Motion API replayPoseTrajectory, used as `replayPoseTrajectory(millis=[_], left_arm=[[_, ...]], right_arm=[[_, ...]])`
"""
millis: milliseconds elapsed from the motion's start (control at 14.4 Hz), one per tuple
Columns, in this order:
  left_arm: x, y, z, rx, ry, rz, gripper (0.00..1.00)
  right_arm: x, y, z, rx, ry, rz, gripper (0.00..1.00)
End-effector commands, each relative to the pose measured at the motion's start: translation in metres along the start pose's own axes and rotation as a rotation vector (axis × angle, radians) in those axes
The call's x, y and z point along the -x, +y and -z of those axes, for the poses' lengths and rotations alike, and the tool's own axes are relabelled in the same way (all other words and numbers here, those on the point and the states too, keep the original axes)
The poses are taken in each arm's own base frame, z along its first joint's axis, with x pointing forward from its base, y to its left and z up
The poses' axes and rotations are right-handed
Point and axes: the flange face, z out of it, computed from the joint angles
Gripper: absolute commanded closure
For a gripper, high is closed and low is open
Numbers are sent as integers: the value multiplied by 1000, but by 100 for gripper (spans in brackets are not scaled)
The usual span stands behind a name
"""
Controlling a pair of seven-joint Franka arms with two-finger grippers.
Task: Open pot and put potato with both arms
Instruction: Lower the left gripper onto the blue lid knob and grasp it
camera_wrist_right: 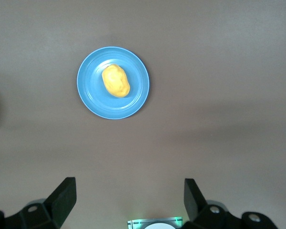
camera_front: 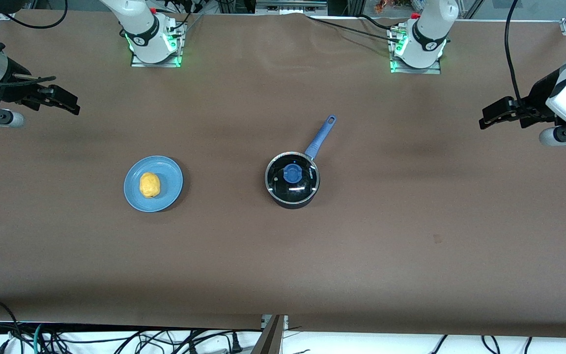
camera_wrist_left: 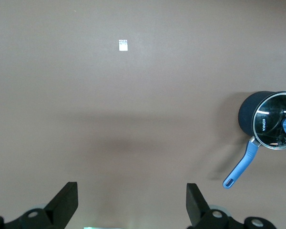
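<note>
The black pot (camera_front: 292,180) stands mid-table with its glass lid and blue knob (camera_front: 292,173) on and its blue handle (camera_front: 320,135) pointing toward the left arm's base. It also shows in the left wrist view (camera_wrist_left: 269,120). The yellow potato (camera_front: 149,185) lies on a blue plate (camera_front: 170,183) toward the right arm's end; the right wrist view shows the potato (camera_wrist_right: 116,80) on the plate (camera_wrist_right: 138,86) too. My left gripper (camera_front: 488,118) is open and empty, up over the left arm's end of the table. My right gripper (camera_front: 67,104) is open and empty, up over the right arm's end.
The brown table (camera_front: 283,255) runs between the two arm bases (camera_front: 154,44) (camera_front: 418,49). A small white tag (camera_wrist_left: 123,45) lies on the cloth in the left wrist view. Cables hang along the table's near edge.
</note>
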Motion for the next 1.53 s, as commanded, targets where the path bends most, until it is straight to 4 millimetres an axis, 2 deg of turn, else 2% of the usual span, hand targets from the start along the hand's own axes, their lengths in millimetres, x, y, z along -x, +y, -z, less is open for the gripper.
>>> replayPoseTrajectory(millis=[0, 139, 278, 417, 625, 833, 1042, 1250, 1389, 1458], left_arm=[[7, -5, 3, 13, -2, 11, 0], [7, -4, 3, 17, -3, 17, 0], [2, 16, -11, 19, -25, -12, 0], [-3, 70, -32, 11, -5, -37, 0], [-12, 147, -77, 51, 52, 90, 0], [-19, 230, -136, 87, 101, 191, 0], [-8, 306, -203, 48, 151, 194, 0], [3, 367, -264, 42, 183, 113, 0], [5, 400, -283, 39, 197, 64, 0], [7, 407, -291, 34, 194, 55, 0]], right_arm=[[1, -1, 6, -4, -3, 15, 0], [1, -2, 6, -4, -3, 16, 0], [1, -1, 6, -6, -2, 15, 0], [0, -1, 4, -6, -7, 15, 0], [0, -1, 3, -5, -10, 38, 0], [0, -1, 3, -5, -10, 38, 0], [0, -1, 3, -5, -10, 39, 0], [1, -1, 3, -5, -14, 41, 0], [1, -1, 1, -4, -23, 39, 0], [2, -1, 2, -3, -28, 39, 0]])
